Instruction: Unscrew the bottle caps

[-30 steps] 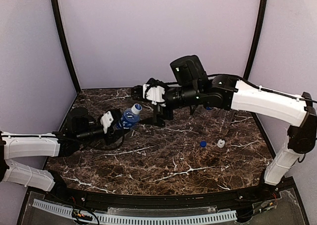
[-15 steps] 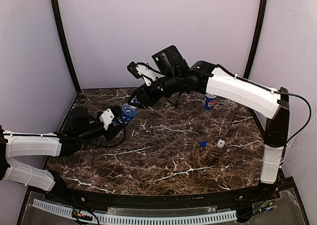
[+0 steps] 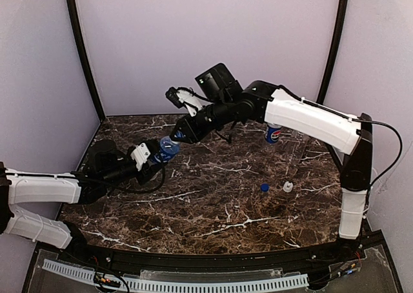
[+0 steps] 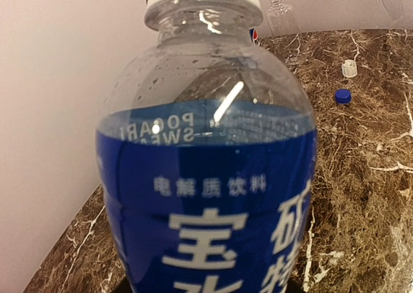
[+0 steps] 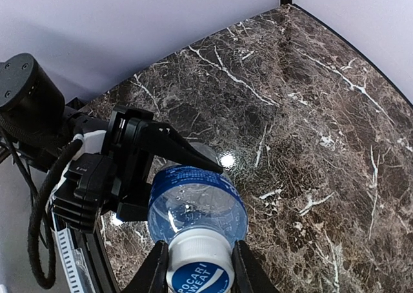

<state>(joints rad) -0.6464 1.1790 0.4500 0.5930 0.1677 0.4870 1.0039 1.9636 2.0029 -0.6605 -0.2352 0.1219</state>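
Clamping tilted bottle [image 4: 206, 196] in left gripper [image 3: 152, 159] jaws. Pinching its white cap [image 5: 199, 268] between right gripper [image 3: 177, 137] jaws. Seeing blue cap [image 3: 264, 187], second white cap [image 3: 288, 186] loose on tabletop [image 3: 226, 219].

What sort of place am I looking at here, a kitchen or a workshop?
Most likely a robot test booth: plain lilac walls close in a marble-patterned table, and a left arm and right arm bolted at its near edge hold one drink bottle between them.

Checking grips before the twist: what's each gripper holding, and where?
The left gripper clamps the blue-labelled bottle around its body; the right gripper pinches its white cap by the sides.
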